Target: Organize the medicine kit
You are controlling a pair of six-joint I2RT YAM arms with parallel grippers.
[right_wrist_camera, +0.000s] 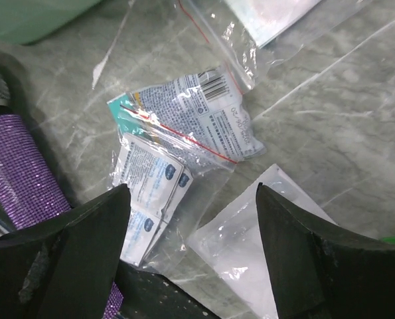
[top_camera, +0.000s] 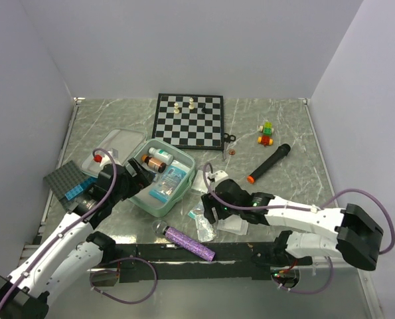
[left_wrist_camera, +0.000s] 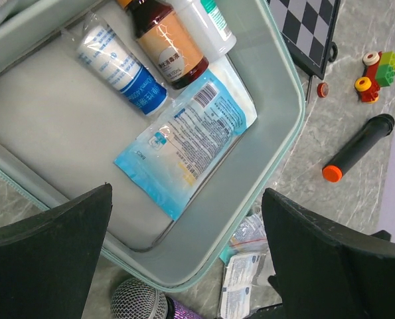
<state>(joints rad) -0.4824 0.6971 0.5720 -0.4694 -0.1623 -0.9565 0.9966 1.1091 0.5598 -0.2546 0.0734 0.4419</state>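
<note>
The mint-green medicine kit lies open at centre left, its lid laid back to the left. Inside it are a brown bottle, a white bottle, a blue-and-white roll and a blue pouch. My left gripper is open and empty above the kit's left side; in the left wrist view it hangs over the near corner. My right gripper is open and empty just above a zip bag of packets, white sachets and a clear pouch on the table.
A purple microphone lies near the front edge. A chessboard is at the back. A black marker with an orange tip and small toy bricks lie at the right. A dark studded plate is at the left.
</note>
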